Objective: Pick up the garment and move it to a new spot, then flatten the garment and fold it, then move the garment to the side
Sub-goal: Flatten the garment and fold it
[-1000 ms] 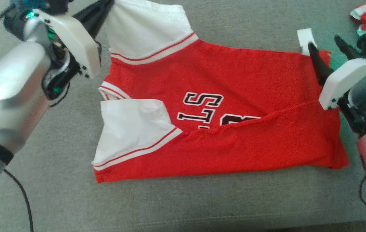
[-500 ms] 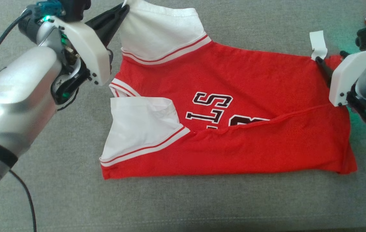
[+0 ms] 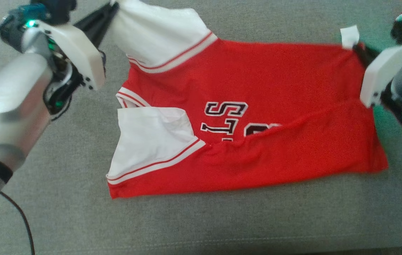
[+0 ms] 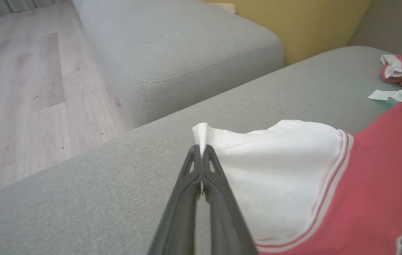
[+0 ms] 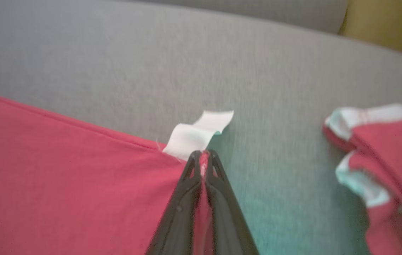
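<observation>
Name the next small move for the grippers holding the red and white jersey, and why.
Probably draw both held corners toward the far side: the left gripper pinches the white sleeve, the right gripper a hem corner of the red and white jersey beside its white tag, and the near flap already lies folded.

Sideways letters "S T" on red garment point(image 3: 286, 78)

Bare sofa cushion point(image 3: 222, 219) fronts the garment point(image 3: 275, 88); red heap point(image 5: 388, 141) crowds right.
</observation>
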### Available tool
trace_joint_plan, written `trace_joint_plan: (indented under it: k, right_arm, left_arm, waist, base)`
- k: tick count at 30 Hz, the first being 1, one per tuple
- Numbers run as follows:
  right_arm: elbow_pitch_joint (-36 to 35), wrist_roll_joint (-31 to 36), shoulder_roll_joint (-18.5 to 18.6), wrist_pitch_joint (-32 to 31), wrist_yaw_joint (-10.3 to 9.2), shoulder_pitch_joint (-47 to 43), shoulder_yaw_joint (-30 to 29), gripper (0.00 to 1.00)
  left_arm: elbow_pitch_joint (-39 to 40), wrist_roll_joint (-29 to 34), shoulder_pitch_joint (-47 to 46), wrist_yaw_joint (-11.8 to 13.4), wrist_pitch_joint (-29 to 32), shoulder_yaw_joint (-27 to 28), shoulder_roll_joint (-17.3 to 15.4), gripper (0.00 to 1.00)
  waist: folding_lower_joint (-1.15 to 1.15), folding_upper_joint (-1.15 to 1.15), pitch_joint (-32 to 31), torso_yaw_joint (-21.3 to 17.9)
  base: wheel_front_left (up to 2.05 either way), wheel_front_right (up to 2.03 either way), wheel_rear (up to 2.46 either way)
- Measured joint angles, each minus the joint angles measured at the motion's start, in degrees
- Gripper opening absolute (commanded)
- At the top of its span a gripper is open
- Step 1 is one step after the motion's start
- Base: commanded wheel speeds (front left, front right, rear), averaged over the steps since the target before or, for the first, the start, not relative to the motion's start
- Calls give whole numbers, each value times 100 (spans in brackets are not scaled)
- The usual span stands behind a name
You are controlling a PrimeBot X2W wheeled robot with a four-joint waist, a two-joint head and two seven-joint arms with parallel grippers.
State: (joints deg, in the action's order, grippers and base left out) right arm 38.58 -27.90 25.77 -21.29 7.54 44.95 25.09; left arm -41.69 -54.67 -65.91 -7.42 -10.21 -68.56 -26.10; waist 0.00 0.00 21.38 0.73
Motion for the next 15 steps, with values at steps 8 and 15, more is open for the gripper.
trace_joint_plan:
  k: [8,15]
  right_arm:
    - [-123,-77,99,843,0,983,159,0]
    - [233,-7,157,1625,0,1761,193,0]
  left_arm:
    - [-367,92,-325,144,-308,266,7,0]
    - [-660,325,-873,271,-409,747,191,0]
  waist:
    - [0,0,199,33]
    - [1,0,433,124]
  base:
    - [0,0,0]
    - [0,0,0]
